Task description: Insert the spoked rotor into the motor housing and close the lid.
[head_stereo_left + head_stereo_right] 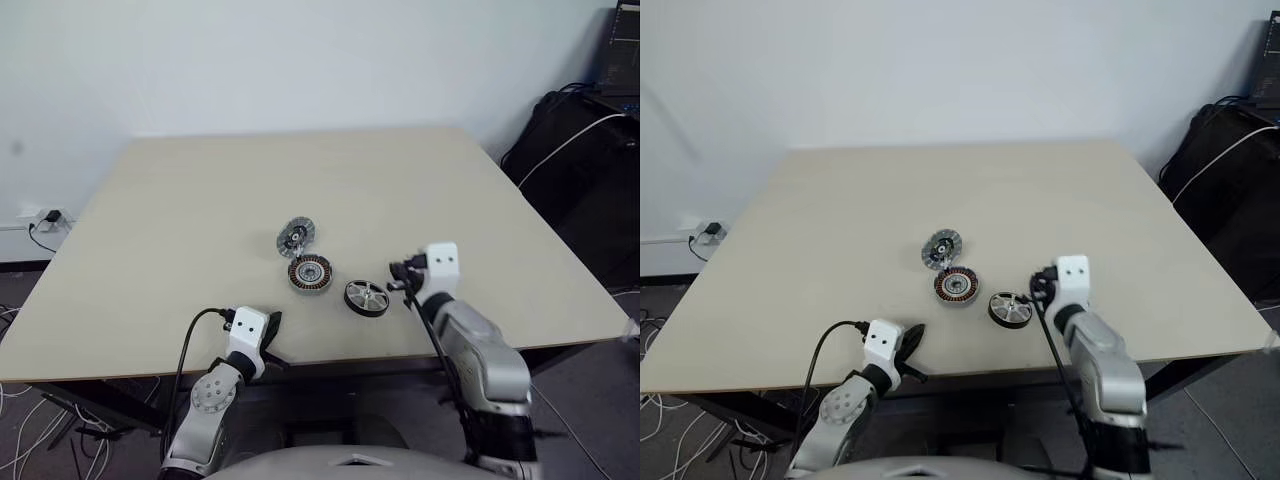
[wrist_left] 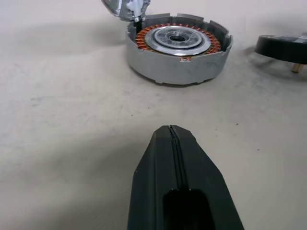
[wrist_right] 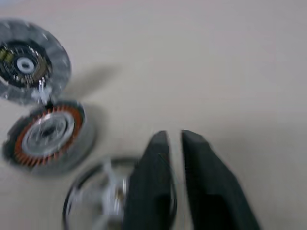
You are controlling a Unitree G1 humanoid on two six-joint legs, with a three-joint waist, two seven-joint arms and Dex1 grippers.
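Head camera: the left gripper (image 1: 268, 322), two black fingers pressed together and holding nothing, sits at the near edge of the pale beige table (image 1: 180, 220). The right gripper (image 1: 397, 275), black fingers a little apart and empty, sits at near right, just right of the spoked rotor (image 1: 367, 297), a black-rimmed wheel with silver spokes lying flat on the table. Left of the rotor and a little farther off lies the motor housing (image 1: 310, 273), a low round puck with a dark rim, a ring of copper-coloured windings and a pale metal centre. Touching its far left edge is the lid (image 1: 295, 236), a round silver-grey metal disc tilted up on edge, its dark inner hub facing the camera.

Left wrist camera: the closed black fingers (image 2: 180, 191) point across bare table towards the housing (image 2: 177, 52), seen here with a notched grey metal wall around the orange-copper windings. The lid's lower edge (image 2: 125, 8) meets the housing's rim, and the rotor's black rim (image 2: 280, 47) lies to the right, apart from the housing.

Right wrist camera: the two black fingers (image 3: 211, 191) stand with a narrow gap, over the edge of the rotor (image 3: 96, 201); housing (image 3: 45, 136) and lid (image 3: 29, 62) lie beyond to the left.

No writing can be read on any part.
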